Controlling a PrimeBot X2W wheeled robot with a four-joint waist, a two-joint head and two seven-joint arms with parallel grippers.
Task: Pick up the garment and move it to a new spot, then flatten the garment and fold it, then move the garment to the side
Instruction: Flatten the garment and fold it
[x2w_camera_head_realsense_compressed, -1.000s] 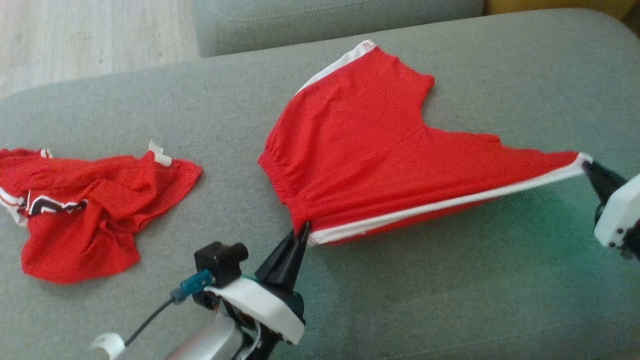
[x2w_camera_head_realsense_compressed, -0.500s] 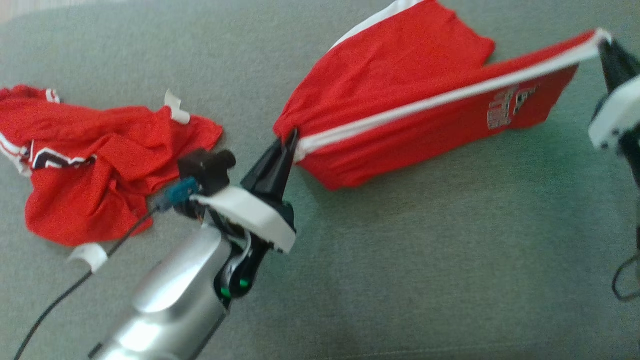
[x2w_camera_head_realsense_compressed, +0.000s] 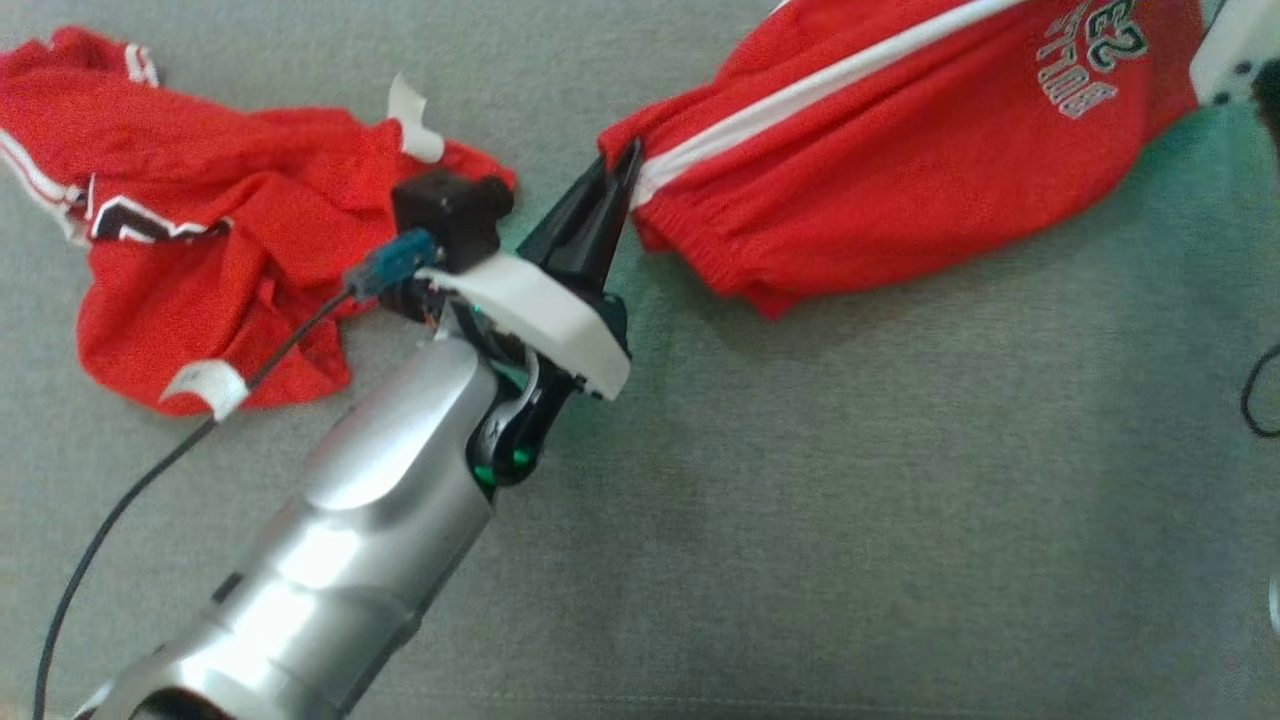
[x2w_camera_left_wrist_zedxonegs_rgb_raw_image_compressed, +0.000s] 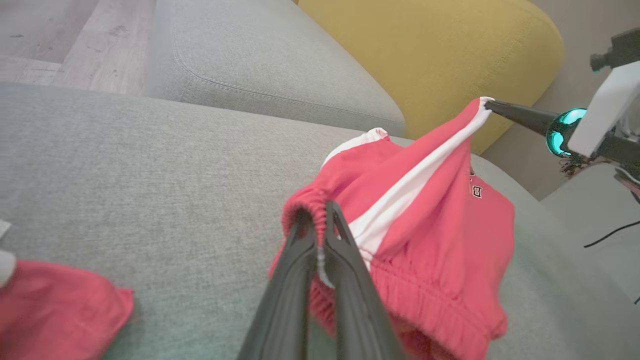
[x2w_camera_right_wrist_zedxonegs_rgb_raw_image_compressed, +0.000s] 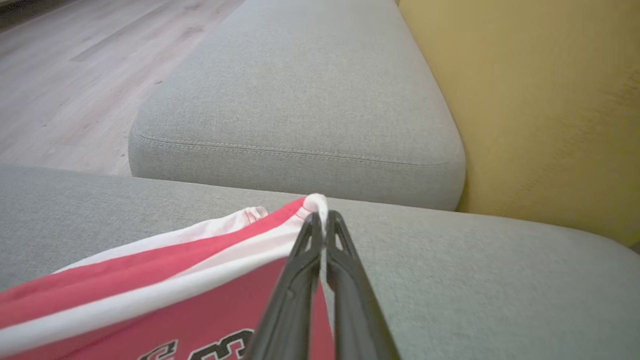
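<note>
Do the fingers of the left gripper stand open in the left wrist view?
No, the left gripper is shut tight on the gathered edge of the red shorts.

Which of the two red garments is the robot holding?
The white-striped red shorts, gripped by the left end effector and right end effector; the crumpled red garment lies loose.

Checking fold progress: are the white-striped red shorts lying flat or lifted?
Lifted: the red shorts hang between the left gripper, jaws shut on the waistband, and the right gripper, on the stripe's end.
</note>
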